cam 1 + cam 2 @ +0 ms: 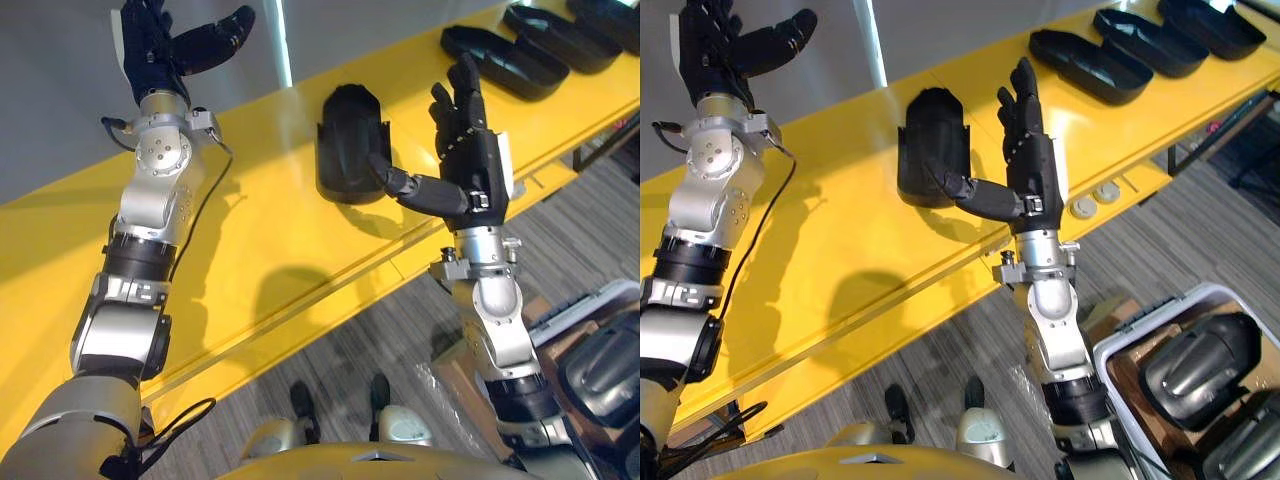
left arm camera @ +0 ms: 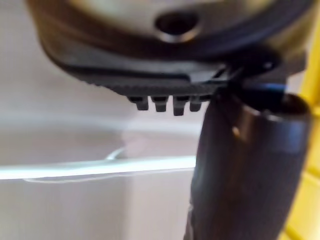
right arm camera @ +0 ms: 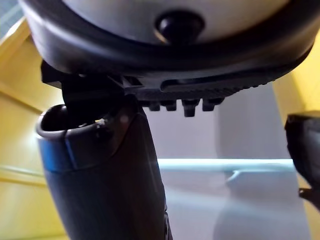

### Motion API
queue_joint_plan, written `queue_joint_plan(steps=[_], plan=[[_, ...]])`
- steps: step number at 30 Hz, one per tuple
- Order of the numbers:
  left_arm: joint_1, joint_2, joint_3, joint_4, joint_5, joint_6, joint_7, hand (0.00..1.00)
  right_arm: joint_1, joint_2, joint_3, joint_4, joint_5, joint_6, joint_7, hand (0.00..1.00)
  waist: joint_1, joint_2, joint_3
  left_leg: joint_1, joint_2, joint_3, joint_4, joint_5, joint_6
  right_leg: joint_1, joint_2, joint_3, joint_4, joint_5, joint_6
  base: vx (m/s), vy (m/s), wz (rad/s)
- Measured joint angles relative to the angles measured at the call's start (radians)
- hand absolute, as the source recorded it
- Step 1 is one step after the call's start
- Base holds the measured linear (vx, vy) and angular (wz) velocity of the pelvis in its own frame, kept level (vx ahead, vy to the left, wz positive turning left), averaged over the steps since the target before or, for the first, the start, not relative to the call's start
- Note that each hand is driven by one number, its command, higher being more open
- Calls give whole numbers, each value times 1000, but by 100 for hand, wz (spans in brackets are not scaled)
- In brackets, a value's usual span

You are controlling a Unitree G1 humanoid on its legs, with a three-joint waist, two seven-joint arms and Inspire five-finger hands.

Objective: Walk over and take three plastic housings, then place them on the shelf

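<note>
Lying on the yellow shelf, the housing is a matte black shell, rounded end toward the back, long axis across the shelf. Right hand stands beside it, fingers straight, thumb above its near end; left hand is raised and spread.

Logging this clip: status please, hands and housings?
Both hands open: left hand raised, right hand beside nearest housing, thumb toward it. Housing rests on yellow shelf; more housings further along. Nothing blocking.

right hand, fingers straight, thumb by housing on yellow shelf.
</note>
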Motion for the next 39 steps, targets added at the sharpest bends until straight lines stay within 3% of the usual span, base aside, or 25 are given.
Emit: queue_joint_plan(steps=[4,5,9,12,15,20,30,33,39], plan=[[224,-75,91,-301,3,-61,-34,100,-52,10,56,49,0,41,9,100,34,5,-20,9,-1,-40,-1,8,-4,33,1,-46,-9,-2,-2,-37,-12,31],[337,-140,127,-393,3,-74,-64,100,-69,23,77,75,0,69,8,100,58,5,-28,9,0,-63,-1,16,-6,44,3,-72,-10,-4,-5,-54,-24,36],[579,-260,147,-472,7,-91,-136,100,-125,85,102,140,1,137,-17,100,111,3,-36,5,-1,-110,-6,31,-11,59,4,-129,-15,-14,-16,-101,-4,42],[688,-293,139,-485,8,-91,-196,100,-148,147,130,185,2,175,-48,100,142,-5,-41,-8,-3,-135,-7,38,-19,62,5,-160,-16,-22,-23,-77,30,32],[730,-294,119,-511,8,-92,-247,100,-153,194,178,238,2,201,-64,100,148,-21,-53,-24,-5,-149,-7,45,-21,57,2,-183,-15,-21,-23,-22,39,22],[754,-302,65,-539,12,-95,-314,100,-153,216,208,281,3,249,-102,100,160,-27,-56,-30,-9,-147,-5,46,-20,56,-1,-184,-15,-17,-24,37,39,1],[829,-343,12,-530,13,-113,-332,100,-105,222,198,330,-2,296,-261,100,154,-26,-56,-31,3,-125,-3,45,-20,42,8,-160,-10,-18,-24,51,1,-8],[829,-345,-12,-510,12,-115,-347,100,-76,223,190,330,-39,306,-308,100,138,-25,-57,-30,3,-121,-3,45,-20,41,8,-155,-10,-18,-24,25,23,-4],[843,-352,-33,-507,12,-128,-353,100,-18,223,167,282,-40,310,-328,100,130,-19,-61,-26,7,-101,-4,40,-24,36,9,-135,-10,-18,-24,-14,31,-9]])
